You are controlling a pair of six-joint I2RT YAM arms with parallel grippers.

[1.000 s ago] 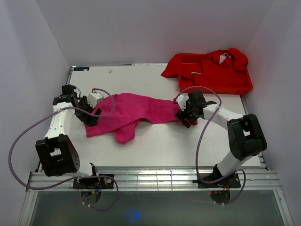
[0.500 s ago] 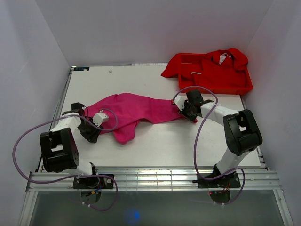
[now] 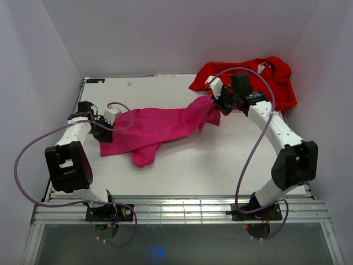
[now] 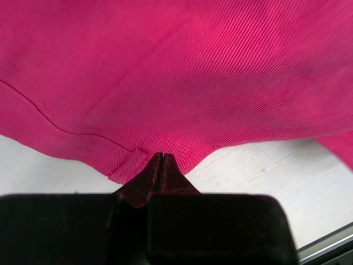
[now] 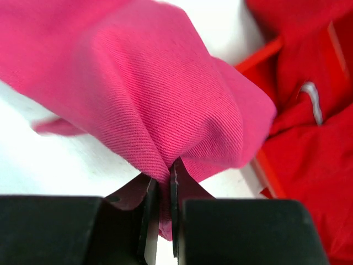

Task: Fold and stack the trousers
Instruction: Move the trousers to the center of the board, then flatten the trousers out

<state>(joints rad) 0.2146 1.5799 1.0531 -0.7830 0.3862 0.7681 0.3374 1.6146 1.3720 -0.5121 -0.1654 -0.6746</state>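
The magenta-pink trousers (image 3: pixel 160 124) lie stretched across the middle of the table, with one leg bunched toward the near side. My left gripper (image 3: pixel 106 131) is shut at their left edge. In the left wrist view its tips (image 4: pixel 160 156) meet on the hem of the trousers (image 4: pixel 193 72), beside a belt loop. My right gripper (image 3: pixel 218 102) holds the right end up off the table, close to the red tray. In the right wrist view the jaws (image 5: pixel 168 171) are shut on a pinched fold of the trousers (image 5: pixel 154 94).
A red plastic tray (image 3: pixel 289 104) stands at the back right with bright red garments (image 3: pixel 248 77) piled in it and spilling over its left rim. The same garments (image 5: pixel 309 138) show just right of my right gripper. White walls enclose the table.
Both grippers have shut on the trousers. The right one has lifted its end up and back toward the red tray. The left one has moved back along the left edge.
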